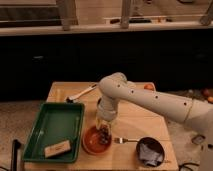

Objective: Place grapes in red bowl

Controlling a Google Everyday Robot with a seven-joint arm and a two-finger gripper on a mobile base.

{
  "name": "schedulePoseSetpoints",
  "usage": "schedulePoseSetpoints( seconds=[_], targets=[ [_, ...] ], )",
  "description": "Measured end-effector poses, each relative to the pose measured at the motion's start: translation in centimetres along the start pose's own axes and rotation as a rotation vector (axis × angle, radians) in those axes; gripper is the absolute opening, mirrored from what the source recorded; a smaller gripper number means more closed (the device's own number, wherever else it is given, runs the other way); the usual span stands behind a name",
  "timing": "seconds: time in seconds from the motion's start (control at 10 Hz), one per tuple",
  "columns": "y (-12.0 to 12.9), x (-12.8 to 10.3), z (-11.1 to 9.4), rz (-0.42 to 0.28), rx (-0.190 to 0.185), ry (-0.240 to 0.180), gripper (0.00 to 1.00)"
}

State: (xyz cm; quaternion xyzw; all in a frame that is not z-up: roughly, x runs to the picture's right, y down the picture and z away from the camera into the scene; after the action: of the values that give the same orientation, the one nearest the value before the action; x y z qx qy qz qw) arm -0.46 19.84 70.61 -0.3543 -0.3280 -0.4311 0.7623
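The tool hangs over the red bowl, with the grapes directly beneath it, seemingly resting inside the bowl; whether it grips them I cannot tell. To finish well, let go low and lift straight up. Left of the tool sits a green tray, right a fork and dark bowl; worktop behind holds a few objects.

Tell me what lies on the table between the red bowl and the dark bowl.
In the camera view, a fork lies between the red bowl and the dark bowl. The gripper hangs over the grapes.
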Motion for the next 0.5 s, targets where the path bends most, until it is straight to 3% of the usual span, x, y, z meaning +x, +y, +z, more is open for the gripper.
schedulePoseSetpoints(
  seconds=[0.5],
  targets=[
    [-0.2, -0.21, -0.54, -0.013, 0.015, 0.009, 0.8]
  ],
)
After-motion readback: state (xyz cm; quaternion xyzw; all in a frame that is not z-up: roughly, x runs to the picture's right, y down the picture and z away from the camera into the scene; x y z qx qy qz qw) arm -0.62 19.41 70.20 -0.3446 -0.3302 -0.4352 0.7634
